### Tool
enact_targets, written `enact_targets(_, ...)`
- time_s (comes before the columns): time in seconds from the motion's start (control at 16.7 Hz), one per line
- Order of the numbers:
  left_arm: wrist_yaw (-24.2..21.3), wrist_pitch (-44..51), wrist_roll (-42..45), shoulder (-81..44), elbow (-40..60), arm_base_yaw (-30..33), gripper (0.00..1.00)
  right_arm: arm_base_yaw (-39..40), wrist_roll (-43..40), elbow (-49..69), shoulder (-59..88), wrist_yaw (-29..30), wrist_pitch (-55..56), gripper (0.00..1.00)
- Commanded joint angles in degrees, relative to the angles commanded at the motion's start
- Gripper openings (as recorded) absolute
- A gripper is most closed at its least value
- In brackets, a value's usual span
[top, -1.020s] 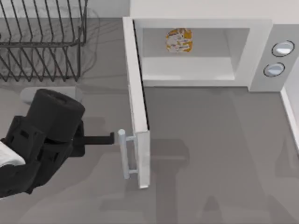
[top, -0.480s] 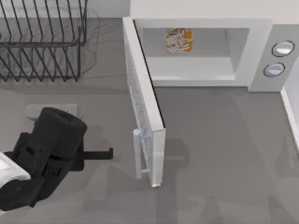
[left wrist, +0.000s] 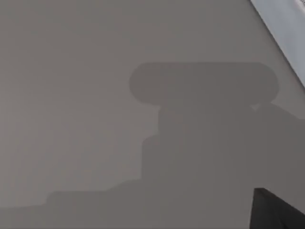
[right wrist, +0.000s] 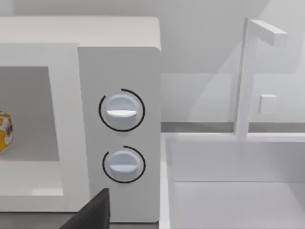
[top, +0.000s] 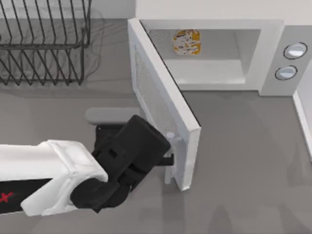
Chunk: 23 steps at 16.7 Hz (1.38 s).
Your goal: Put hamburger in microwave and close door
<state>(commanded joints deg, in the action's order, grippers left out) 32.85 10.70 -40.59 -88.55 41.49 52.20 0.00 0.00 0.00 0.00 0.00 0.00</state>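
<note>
The hamburger (top: 186, 42), a small white-and-orange wrapped lump, lies inside the white microwave (top: 273, 53) at the back of the table. In the right wrist view the hamburger (right wrist: 4, 131) shows at the cavity's edge. The door (top: 156, 92) stands about halfway swung, angled out from its hinge at the cavity's left side. My left gripper (top: 168, 157) is pressed against the door's outer face about midway along the bar handle (top: 170, 138), with its tip in view. A dark part of my right gripper (right wrist: 93, 212) points at the microwave's knob panel (right wrist: 121, 110).
A black wire dish rack (top: 44, 44) stands at the back left. A white basin (right wrist: 228, 181) with a tall white faucet (right wrist: 248, 71) sits to the right of the microwave. In the left wrist view there is grey tabletop (left wrist: 71, 119) with the arm's shadow.
My left arm has swept rightward into the door's outer face. The door has swung from nearly straight out towards the cavity, now about halfway.
</note>
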Motion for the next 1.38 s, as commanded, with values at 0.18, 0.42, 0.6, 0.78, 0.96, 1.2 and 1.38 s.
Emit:
enact_targets(0.18,1.5,0.7,-2.0,-2.0,2.0,2.0,0.00,0.0,0.0,0.0,0.0,0.0,0.0,1.00)
enact_targets(0.42,1.4,0.7,-2.1,-1.9,2.1,2.0,0.00,0.0,0.0,0.0,0.0,0.0,0.0,1.00)
enact_targets(0.6,2.7,3.6,-4.9,-5.8,6.1,5.1,0.00,0.0,0.0,0.0,0.0,0.0,0.0,1.00)
enact_targets(0.78,4.1,6.3,-8.0,-12.3,15.0,7.2,0.00,0.0,0.0,0.0,0.0,0.0,0.0,1.00)
enact_targets(0.96,5.3,9.7,-11.2,-17.8,22.3,10.1,0.00,0.0,0.0,0.0,0.0,0.0,0.0,1.00)
enact_targets(1.2,5.9,11.4,-12.7,-19.7,24.3,11.7,0.00,0.0,0.0,0.0,0.0,0.0,0.0,1.00)
enact_targets(1.38,6.4,11.8,-12.5,-19.1,24.8,9.9,0.00,0.0,0.0,0.0,0.0,0.0,0.0,1.00)
